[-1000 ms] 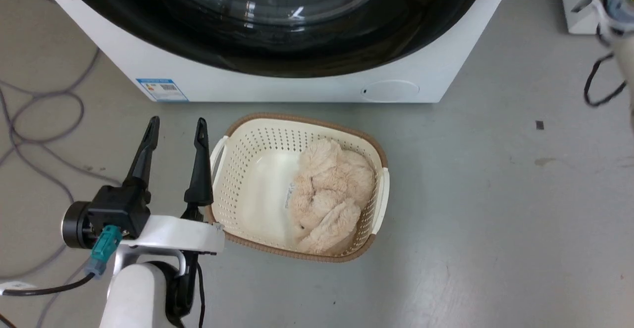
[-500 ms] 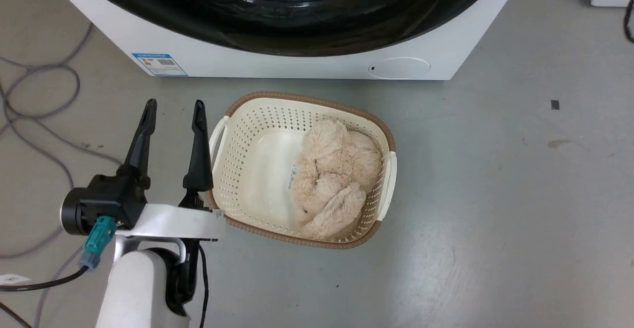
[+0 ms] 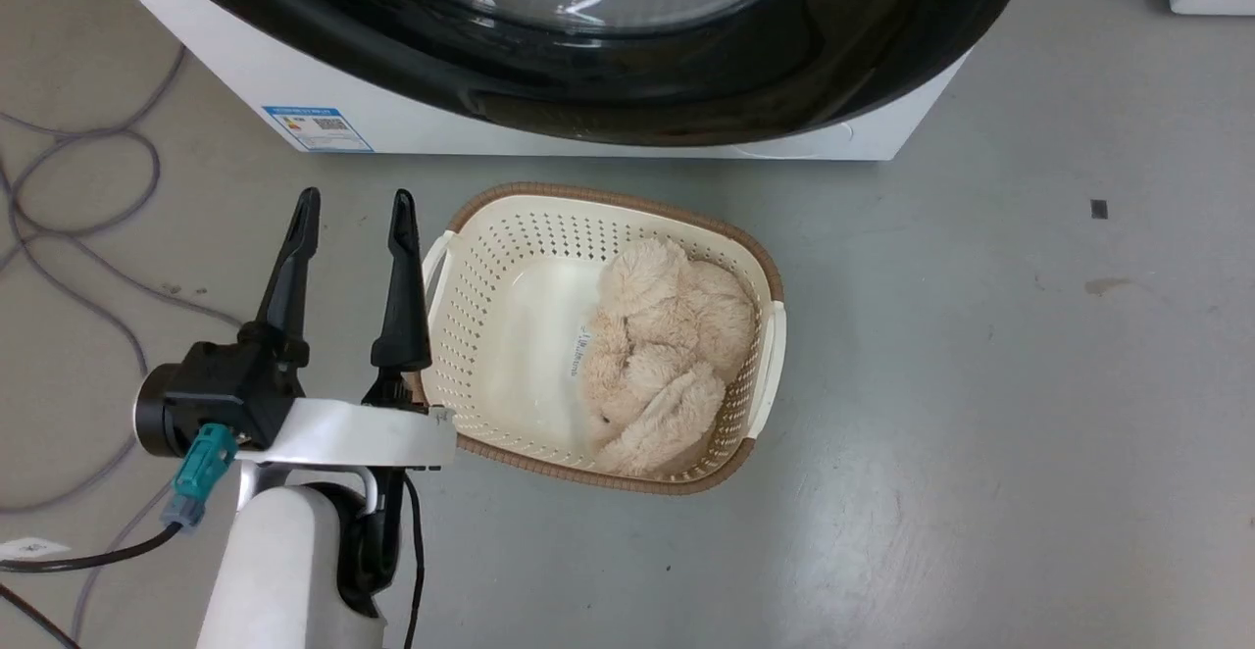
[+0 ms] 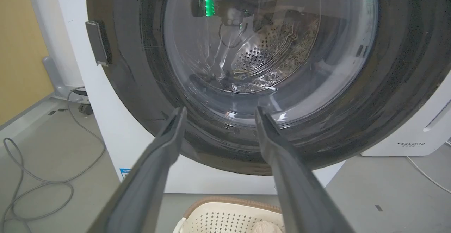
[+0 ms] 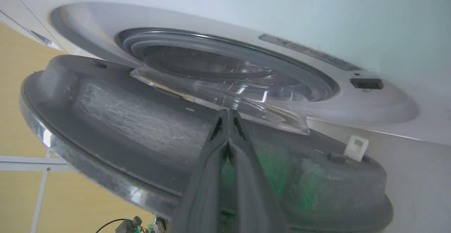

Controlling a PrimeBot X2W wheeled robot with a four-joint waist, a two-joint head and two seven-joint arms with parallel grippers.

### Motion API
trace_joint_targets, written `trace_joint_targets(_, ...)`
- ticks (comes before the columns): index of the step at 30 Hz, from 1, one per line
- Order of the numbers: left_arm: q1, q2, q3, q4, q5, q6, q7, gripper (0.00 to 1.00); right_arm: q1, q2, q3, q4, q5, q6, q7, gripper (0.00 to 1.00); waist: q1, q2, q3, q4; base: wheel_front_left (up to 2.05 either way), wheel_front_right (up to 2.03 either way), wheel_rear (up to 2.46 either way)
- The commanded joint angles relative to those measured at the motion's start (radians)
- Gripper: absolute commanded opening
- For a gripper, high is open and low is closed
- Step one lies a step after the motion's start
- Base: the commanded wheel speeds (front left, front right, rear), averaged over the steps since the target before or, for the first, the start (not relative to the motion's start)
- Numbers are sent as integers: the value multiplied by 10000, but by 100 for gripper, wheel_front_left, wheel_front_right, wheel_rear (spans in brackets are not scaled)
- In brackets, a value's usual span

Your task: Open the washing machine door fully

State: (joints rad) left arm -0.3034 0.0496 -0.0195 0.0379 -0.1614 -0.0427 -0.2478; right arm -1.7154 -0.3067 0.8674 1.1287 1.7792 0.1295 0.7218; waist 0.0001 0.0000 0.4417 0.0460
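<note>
The washing machine door point(image 3: 686, 90), glossy black with a clear glass bowl, stands ajar from the white washing machine point(image 3: 343, 110), its lower rim overhanging the floor. In the right wrist view I see the door's grey inner face point(image 5: 141, 120), the glass bowl point(image 5: 218, 92) and the machine's rubber ring point(image 5: 197, 39) behind it. My right gripper point(image 5: 228, 112) is shut, its tips against that inner face just below the bowl. My left gripper point(image 3: 355, 208) hangs open over the floor left of the basket, holding nothing. In the left wrist view its open fingers point(image 4: 169, 145) point at the door's front point(image 4: 352, 120).
A cream perforated basket point(image 3: 471, 227) with a beige plush toy point(image 3: 667, 355) stands on the floor right before the machine. Grey cables point(image 3: 69, 188) loop at the left. A white "FEELBIRD" appliance point(image 4: 412, 138) stands right of the machine. A blue label point(image 3: 316, 127) marks the machine's lower left corner.
The door's lower rim has swung out from the machine's front and now hides the small round filter cover. The camera shifted a second ago. The left gripper barely moved.
</note>
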Motion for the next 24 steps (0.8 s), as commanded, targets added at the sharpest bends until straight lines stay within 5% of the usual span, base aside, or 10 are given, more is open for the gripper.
trace_joint_targets(1,-144,6,-19,82,-35,58,-126,100,-300,-117,262,158,589,12,392,0,-1,0,-91,3,0,0,0)
trace_joint_targets(24,1202,6,48,897,419,82,-139,100,4294,-398,763,-3061,1747,12,1050,0,-1,0,-2222,336,0,0,0)
